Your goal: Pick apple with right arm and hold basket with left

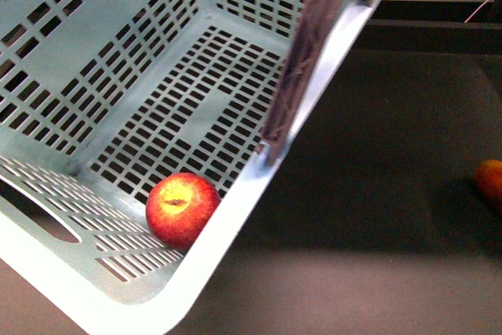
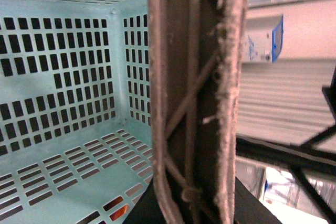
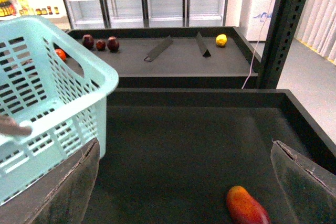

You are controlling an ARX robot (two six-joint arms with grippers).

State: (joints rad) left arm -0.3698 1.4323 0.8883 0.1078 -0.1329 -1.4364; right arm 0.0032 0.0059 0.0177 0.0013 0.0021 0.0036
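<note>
The red apple [image 1: 182,209] with a yellow patch round its stem lies inside the mint-turquoise basket [image 1: 70,76], in its near corner against the wall. The basket is tilted. My left gripper [image 1: 276,139] is shut on the basket's brown lattice handle [image 2: 197,103], folded down along the right wall. In the right wrist view my right gripper [image 3: 186,192] is open and empty over the dark tray floor, to the right of the basket [image 3: 52,103]. The apple is hidden in that view.
An orange-red fruit [image 3: 247,206] lies on the dark tray [image 3: 199,140] between the right fingers, also at the right edge of the front view [image 1: 490,180]. A rear shelf carries dark purple fruits [image 3: 100,43], a yellow fruit [image 3: 221,40] and two dividers [image 3: 157,50]. A black post [image 3: 286,24] stands right.
</note>
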